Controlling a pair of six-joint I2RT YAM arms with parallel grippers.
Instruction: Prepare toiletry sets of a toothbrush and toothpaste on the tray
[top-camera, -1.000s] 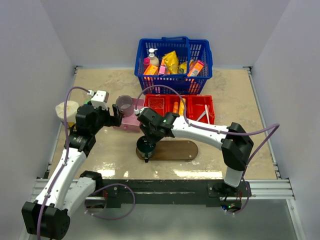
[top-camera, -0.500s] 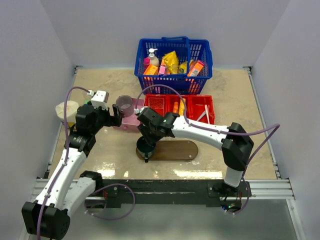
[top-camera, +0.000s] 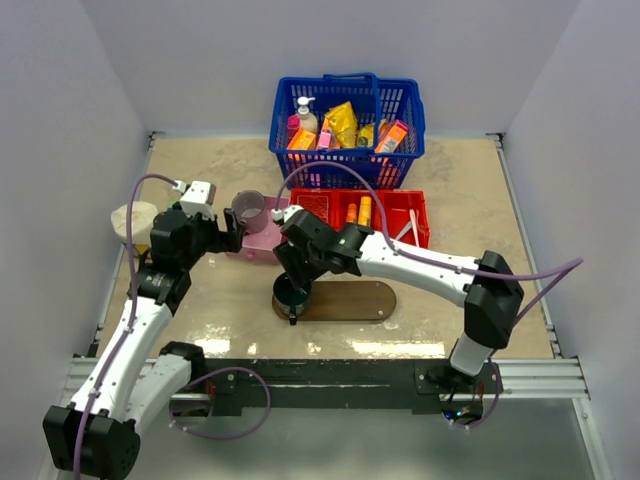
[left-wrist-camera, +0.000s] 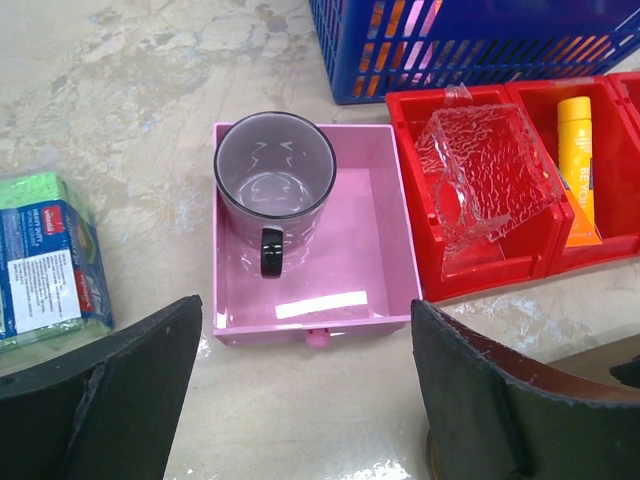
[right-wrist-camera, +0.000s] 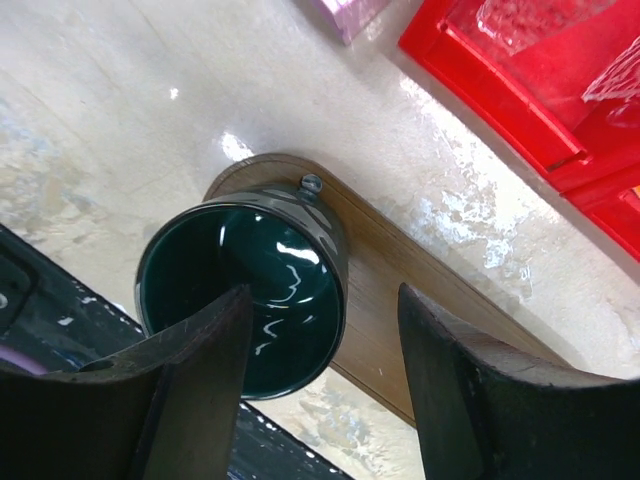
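Tray: the tray (top-camera: 352, 300) lies nearest you, just ahead of the arm bases. No toothbrush and no toothpaste is on it.
On the tray: only a dark green cup (right-wrist-camera: 205, 265) stands there, upright on the tray's left end.
Right gripper: the right gripper (right-wrist-camera: 322, 300) hangs over the tray's left end with its fingers spread and nothing pinched. 1 finger is over the cup's mouth; the other is outside the cup's wall, with a gap showing.
Left gripper: the left gripper (left-wrist-camera: 305, 312) hovers beyond the tray's left end, fingers wide apart and empty. It faces a pink box (left-wrist-camera: 370, 250) that holds a mug (left-wrist-camera: 275, 180).
Toothpaste: 2 orange-yellow tubes (top-camera: 365, 210) lie in the middle compartment of the red bin (left-wrist-camera: 480, 285), just beyond the tray's middle. Both are apart from either gripper.
Toothbrush: a white toothbrush (top-camera: 411, 226) lies in the bin's right compartment, beyond the tray's right half. You can make out 1 handle; whether a 2nd lies with it cannot be told.
Done: 0 sets, as far as you can judge. The cup may be meant as a holder.
To do: every brush and tube has yet to reach the tray.
Closest reach: the right gripper is nearer the tubes than the left one is. You would have to lift it clear of the cup, then go beyond the tray's far edge.
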